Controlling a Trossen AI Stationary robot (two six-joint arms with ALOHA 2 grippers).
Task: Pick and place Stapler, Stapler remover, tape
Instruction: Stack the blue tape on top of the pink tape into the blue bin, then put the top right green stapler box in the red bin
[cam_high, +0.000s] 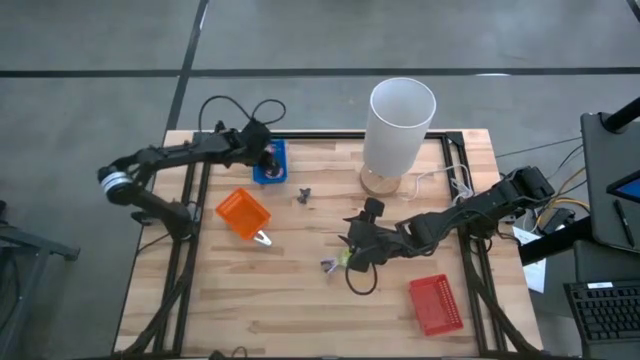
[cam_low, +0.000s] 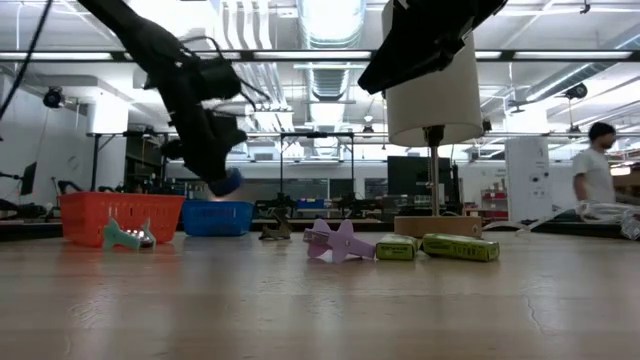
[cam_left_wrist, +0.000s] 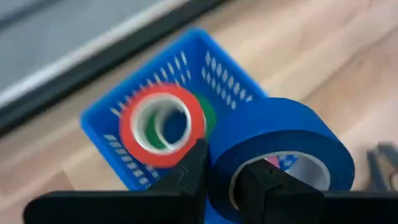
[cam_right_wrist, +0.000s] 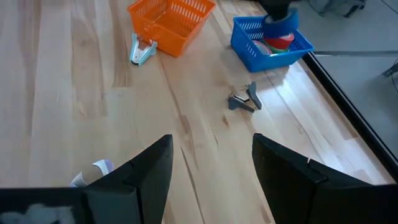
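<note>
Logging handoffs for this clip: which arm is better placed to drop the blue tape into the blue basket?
Left. Its gripper is shut on the blue tape right above the blue basket, where a red roll lies. The right gripper is open, empty, mid-table.

So colour-wise: the left gripper (cam_left_wrist: 221, 180) is plain black and it's pinching a solid blue tape roll (cam_left_wrist: 280, 146). Right under that sits a bright blue basket (cam_left_wrist: 186, 68) with slotted walls, and inside it a red roll (cam_left_wrist: 163, 124) with green showing behind. Off to that gripper's side there's an orange basket (cam_high: 243, 213), same slotted pattern. The right gripper (cam_right_wrist: 211, 168) is black too, a red basket (cam_high: 436, 304) close by, over pale striped wood table (cam_high: 250, 290).
</note>
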